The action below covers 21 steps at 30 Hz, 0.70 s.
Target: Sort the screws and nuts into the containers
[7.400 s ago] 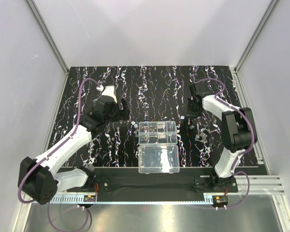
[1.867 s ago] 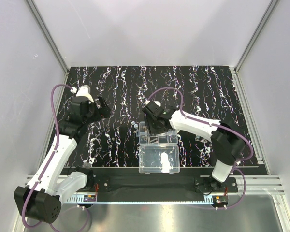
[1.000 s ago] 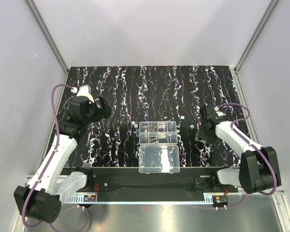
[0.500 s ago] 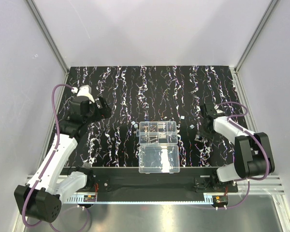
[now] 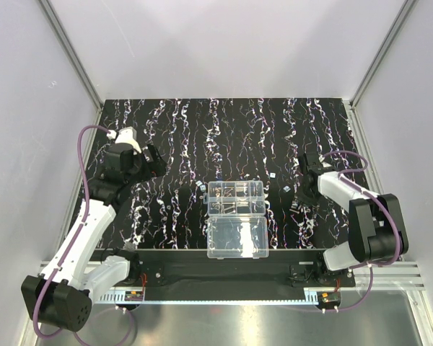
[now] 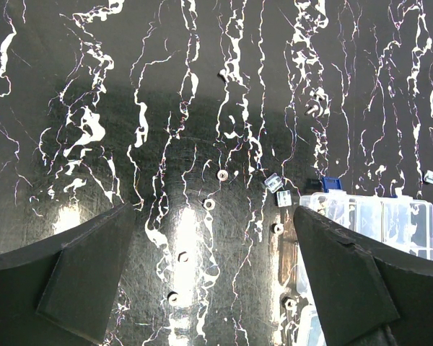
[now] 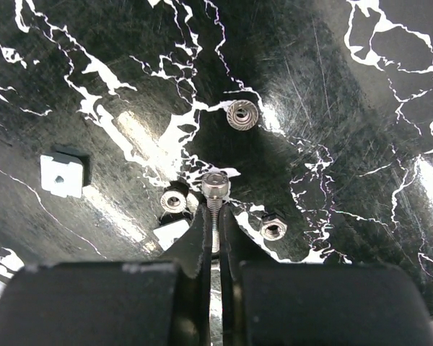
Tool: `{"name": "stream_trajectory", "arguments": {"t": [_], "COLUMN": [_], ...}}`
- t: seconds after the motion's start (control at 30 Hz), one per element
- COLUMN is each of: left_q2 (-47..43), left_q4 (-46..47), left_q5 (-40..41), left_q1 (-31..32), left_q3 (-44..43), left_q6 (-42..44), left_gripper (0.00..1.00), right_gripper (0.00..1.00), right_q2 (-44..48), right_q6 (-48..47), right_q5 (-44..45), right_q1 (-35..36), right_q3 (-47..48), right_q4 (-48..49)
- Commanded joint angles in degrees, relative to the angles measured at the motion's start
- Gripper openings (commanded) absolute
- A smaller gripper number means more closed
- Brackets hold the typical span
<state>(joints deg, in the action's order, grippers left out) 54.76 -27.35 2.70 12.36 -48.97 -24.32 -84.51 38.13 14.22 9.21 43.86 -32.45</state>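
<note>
In the right wrist view my right gripper [image 7: 213, 218] is shut on a silvery socket-head screw [image 7: 215, 184]. Its shaft sits between the jaws, and its head pokes out just above the mat. Loose nuts lie around it: a flange nut [image 7: 241, 114], a smaller one [image 7: 174, 200], a hex nut [image 7: 273, 228] and a square nut [image 7: 60, 174]. From above, that gripper [image 5: 301, 199] is right of the clear box's containers [image 5: 236, 197]. My left gripper [image 6: 216, 281] hangs open over several small nuts [image 6: 209, 204] left of the box [image 6: 375, 216].
The box's plain lid half [image 5: 236, 238] lies flat toward the near edge. Two square nuts [image 6: 273, 183] rest by the box's far left corner. The black streaked mat [image 5: 224, 130] ends at grey walls on three sides.
The right arm swung from over the box to the scatter on its right, lowered, and its jaws closed on the screw. The left arm has moved a little left and up, staying open.
</note>
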Motion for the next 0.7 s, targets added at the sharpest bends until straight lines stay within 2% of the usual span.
{"name": "stream_trajectory", "arguments": {"t": [0.0,0.1,0.2,0.27,0.5,0.67], "left_q2": [-0.09,-0.01,-0.09,-0.27,-0.71,-1.24], "left_q4": [1.78,1.69,1.78,1.78,1.69,1.6], "left_q5": [-0.59,-0.68,-1.11,-1.21,-1.03,-0.68], "left_q1": [-0.32,-0.23,-0.23,-0.32,-0.23,-0.32], "left_q3": [0.45,0.45,0.54,0.45,0.37,0.37], "left_q6": [-0.21,-0.29,-0.29,-0.29,-0.29,-0.29], "left_gripper": [0.99,0.99,0.99,0.99,0.99,0.99], "right_gripper": [0.0,0.0,0.0,0.0,0.0,0.0], "right_q2": [1.09,5.57,9.71,10.59,1.74,-2.23], "right_q6": [-1.3,-3.41,-6.13,-6.84,-7.63,-8.07], "right_q5": [-0.07,-1.55,-6.91,-9.9,-8.5,-9.38], "right_q1": [-0.25,-0.25,0.19,2.73,21.42,29.27], "right_q3": [3.5,8.41,13.69,17.39,25.75,25.93], "right_q4": [-1.65,-6.21,-6.67,-7.28,-9.31,-6.58]}}
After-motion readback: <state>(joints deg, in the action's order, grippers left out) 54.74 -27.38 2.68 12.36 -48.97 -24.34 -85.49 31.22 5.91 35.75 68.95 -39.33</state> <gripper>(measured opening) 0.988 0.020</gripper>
